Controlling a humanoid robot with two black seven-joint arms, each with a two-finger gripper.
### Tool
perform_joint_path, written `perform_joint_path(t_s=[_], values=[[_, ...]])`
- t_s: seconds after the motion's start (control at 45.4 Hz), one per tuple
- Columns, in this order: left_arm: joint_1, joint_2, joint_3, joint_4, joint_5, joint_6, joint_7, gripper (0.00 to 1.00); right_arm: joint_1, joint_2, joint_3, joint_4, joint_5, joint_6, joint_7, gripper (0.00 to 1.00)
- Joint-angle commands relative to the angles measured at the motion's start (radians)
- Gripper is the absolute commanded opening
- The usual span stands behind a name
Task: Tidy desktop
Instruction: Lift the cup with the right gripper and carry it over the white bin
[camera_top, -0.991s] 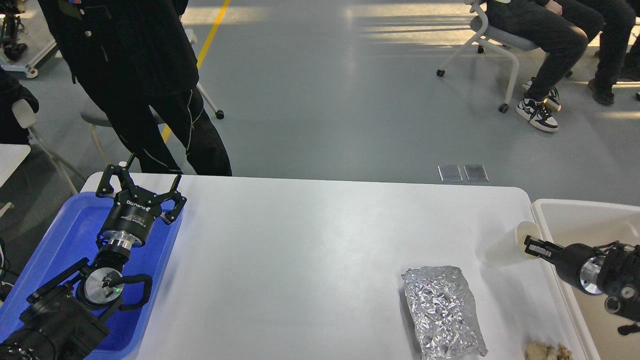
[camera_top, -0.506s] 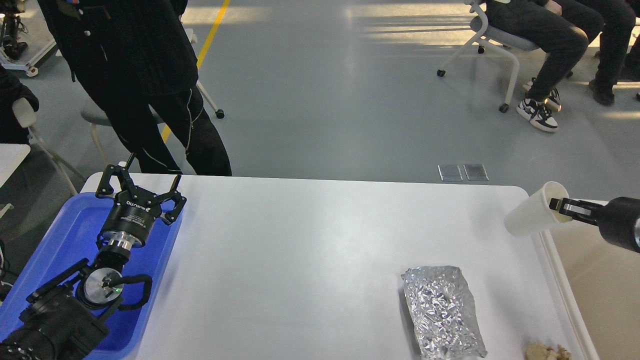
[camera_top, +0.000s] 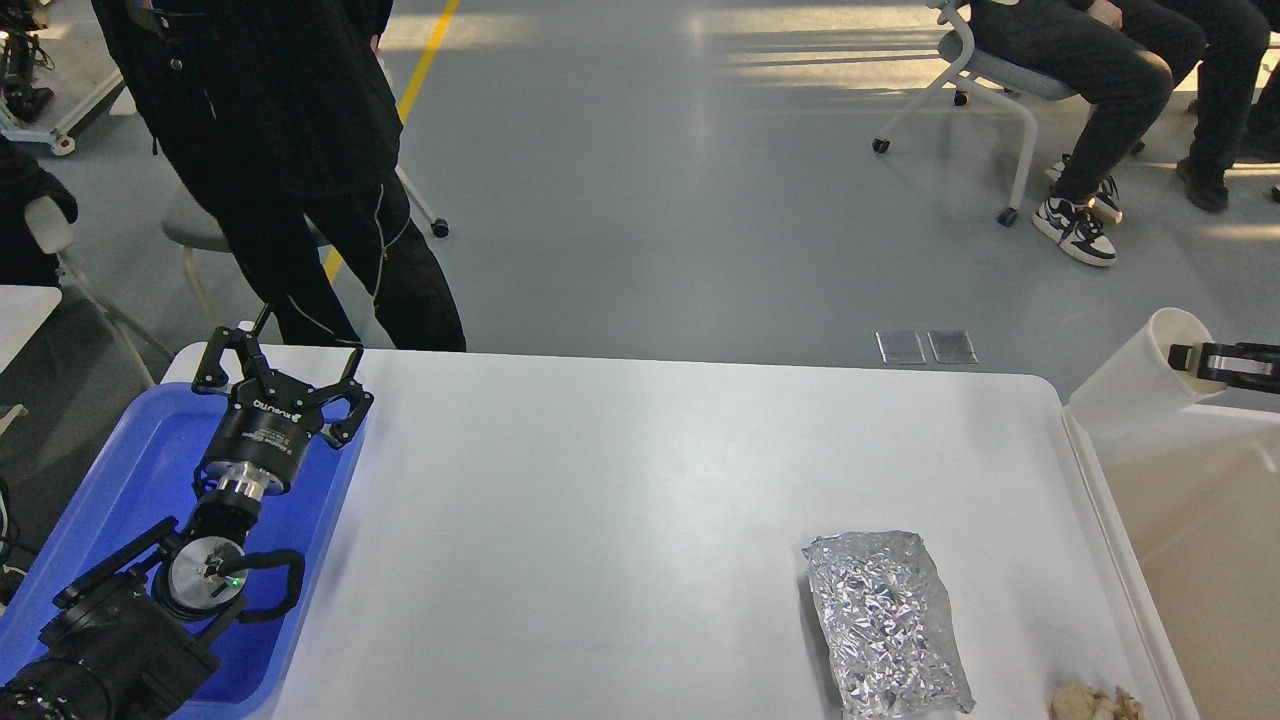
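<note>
near edge: crumpled beige scrap by the near right corner, cut off by the frame bottom, can't really tell what it is
foil packet: lying flat just left of the scrap, near the front right of the desktop
desktop: big white top filling the lower middle, mostly bare in the centre
left side: blue tray against the left edge, left gripper hanging over its far end with fingers spread wide, holding nothing
right side: cream bin butted against the right edge, partly out of frame
right gripper: only the tip shows at the frame edge, clamped on the rim of a white paper cup tilted over the bin's far corner
far: person in black standing behind the far left corner, seated people further back right
change: the cup has gone up and right since half a second ago, off the desktop edge to above the bin
</note>
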Motion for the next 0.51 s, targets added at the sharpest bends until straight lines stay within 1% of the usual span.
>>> perform_joint_path(t_s=[0.0,0.066,0.242,0.418,0.484], values=[[0.000,0.000,0.000,0.000,0.000,0.000,0.000,1.00,0.082,-0.054,0.002,0.039,-0.060,0.074,-0.002,0.00],[0.000,0.000,0.000,0.000,0.000,0.000,0.000,1.00,0.114,-0.074,0.002,0.055,-0.060,0.099,-0.004,0.00],[0.000,0.000,0.000,0.000,0.000,0.002,0.000,1.00,0.210,-0.077,0.002,0.062,-0.062,0.177,-0.005,0.00],[0.000,0.000,0.000,0.000,0.000,0.000,0.000,1.00,0.204,-0.081,-0.010,0.047,-0.105,0.167,-0.007,0.00],[0.000,0.000,0.000,0.000,0.000,0.000,0.000,1.00,0.197,-0.113,-0.013,0.033,-0.099,0.151,-0.005,0.00]])
